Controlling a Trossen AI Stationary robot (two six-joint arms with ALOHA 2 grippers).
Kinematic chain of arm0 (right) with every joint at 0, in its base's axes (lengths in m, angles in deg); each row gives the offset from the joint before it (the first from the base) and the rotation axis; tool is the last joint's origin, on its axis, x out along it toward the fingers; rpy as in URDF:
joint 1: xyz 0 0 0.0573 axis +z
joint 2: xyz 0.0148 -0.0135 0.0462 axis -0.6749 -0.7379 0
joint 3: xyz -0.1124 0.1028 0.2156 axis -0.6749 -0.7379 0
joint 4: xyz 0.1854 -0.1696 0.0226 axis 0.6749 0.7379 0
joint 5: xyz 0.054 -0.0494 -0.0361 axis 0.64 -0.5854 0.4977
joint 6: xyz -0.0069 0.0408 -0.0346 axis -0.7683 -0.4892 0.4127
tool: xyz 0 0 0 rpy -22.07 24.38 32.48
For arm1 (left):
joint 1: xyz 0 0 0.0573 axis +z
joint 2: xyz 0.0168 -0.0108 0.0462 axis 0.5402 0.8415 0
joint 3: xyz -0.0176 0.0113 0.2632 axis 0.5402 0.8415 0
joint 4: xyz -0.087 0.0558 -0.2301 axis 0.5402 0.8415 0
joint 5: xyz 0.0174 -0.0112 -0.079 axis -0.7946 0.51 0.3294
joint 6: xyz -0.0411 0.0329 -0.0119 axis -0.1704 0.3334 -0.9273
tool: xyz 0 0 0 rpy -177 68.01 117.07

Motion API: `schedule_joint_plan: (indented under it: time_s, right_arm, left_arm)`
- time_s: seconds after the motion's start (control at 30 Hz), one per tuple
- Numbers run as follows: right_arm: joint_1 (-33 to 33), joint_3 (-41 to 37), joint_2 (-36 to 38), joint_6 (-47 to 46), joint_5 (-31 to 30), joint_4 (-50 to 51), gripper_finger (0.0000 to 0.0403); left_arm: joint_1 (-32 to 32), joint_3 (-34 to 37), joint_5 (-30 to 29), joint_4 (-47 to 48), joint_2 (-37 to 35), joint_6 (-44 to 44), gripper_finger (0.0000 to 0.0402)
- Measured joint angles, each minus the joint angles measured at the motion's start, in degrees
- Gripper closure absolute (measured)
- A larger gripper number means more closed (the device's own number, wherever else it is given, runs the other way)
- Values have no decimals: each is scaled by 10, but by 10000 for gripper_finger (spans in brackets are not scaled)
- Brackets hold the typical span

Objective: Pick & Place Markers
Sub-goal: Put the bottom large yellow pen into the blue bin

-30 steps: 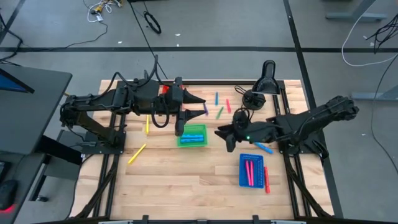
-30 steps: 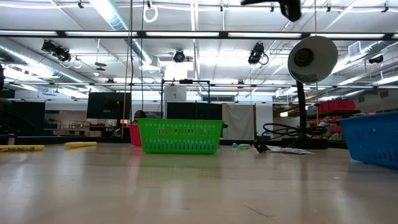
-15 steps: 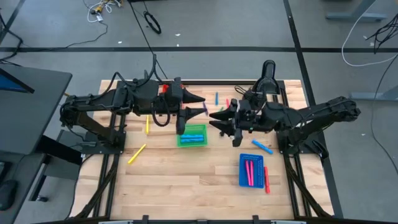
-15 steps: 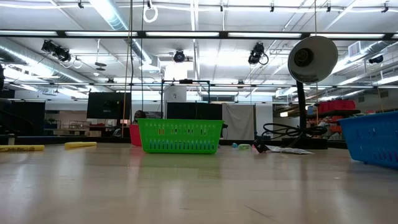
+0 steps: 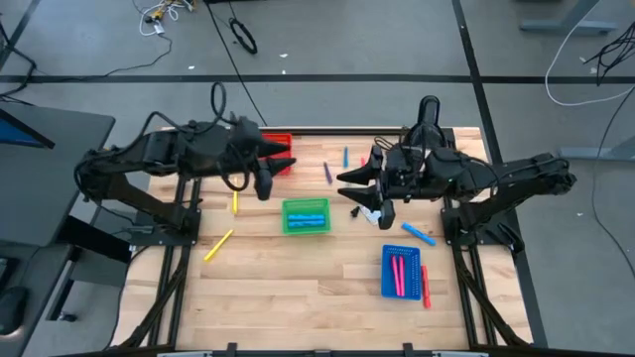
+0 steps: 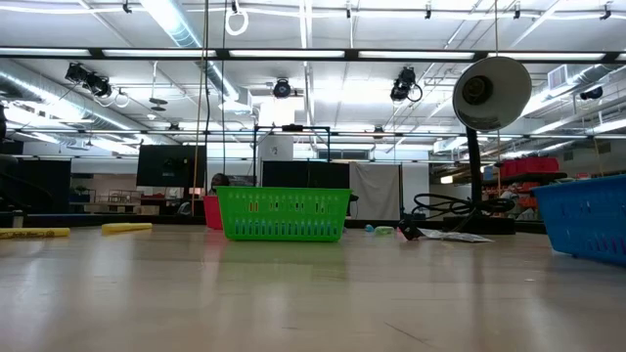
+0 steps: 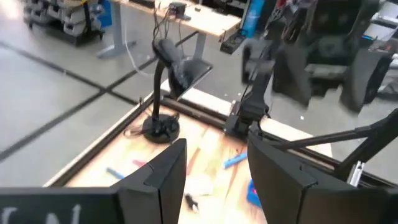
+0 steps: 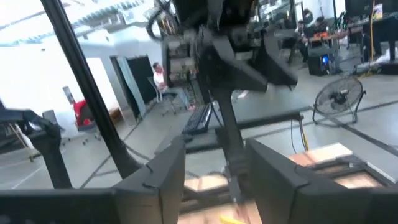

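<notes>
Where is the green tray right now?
In the high view the green tray sits near the table's middle, between the two arms, with blue markers lying inside it. A yellow marker lies to its left.

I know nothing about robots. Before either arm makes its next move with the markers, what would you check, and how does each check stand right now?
1. Left end effector empty: ok, fingers apart, nothing between them.
2. Right end effector empty: ok, open gap.
3. Green tray unobstructed: ok, both arms are off it.
4. Loose markers reachable: ok, yellow marker lies in the open.
5. Blue tray has room: ok, holding pink markers.
6. Which marker comes next: cannot tell.
</notes>
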Motion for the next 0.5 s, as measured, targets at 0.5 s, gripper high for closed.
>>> schedule_joint_plan:
  time_s: [0.5]
  right_arm:
    - [-7,6,0,-10,0,3,236]
  left_arm:
    - [0,0,44,281,-46,-133,225]
